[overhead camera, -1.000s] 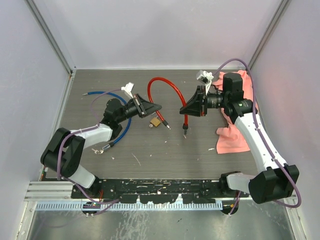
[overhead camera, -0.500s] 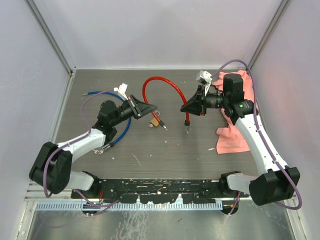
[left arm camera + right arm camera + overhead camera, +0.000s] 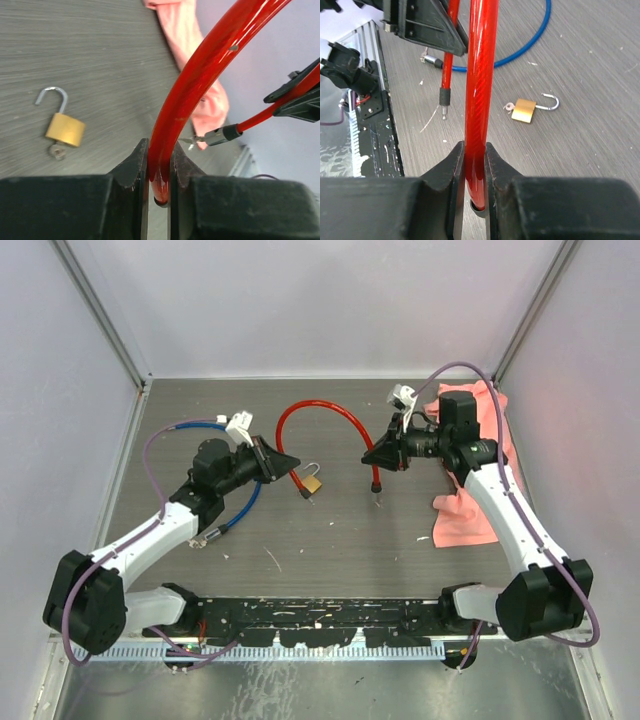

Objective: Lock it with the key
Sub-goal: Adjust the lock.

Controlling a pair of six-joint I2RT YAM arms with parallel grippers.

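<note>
A brass padlock [image 3: 312, 483] lies on the grey table with its shackle swung open. In the wrist views the padlock [image 3: 65, 129] [image 3: 524, 110] shows a small key [image 3: 56, 150] [image 3: 508, 106] at its bottom end. No gripper touches it. A red cable [image 3: 325, 408] arcs above the table between both grippers. My left gripper [image 3: 290, 462] [image 3: 159, 172] is shut on one end of the red cable [image 3: 200, 75], just left of the padlock. My right gripper [image 3: 370, 456] [image 3: 476, 167] is shut on the other end of the cable [image 3: 480, 75].
A blue cable [image 3: 245, 502] [image 3: 540, 30] loops on the table under the left arm. A pink cloth [image 3: 472, 515] [image 3: 175, 25] lies at the right under the right arm. The black rail [image 3: 320, 615] runs along the near edge. White walls enclose the table.
My left gripper has drawn back to the left with its cable end, which pulled the red arc leftward. The padlock now lies apart from the gripper with its shackle showing. The right gripper came down slightly.
</note>
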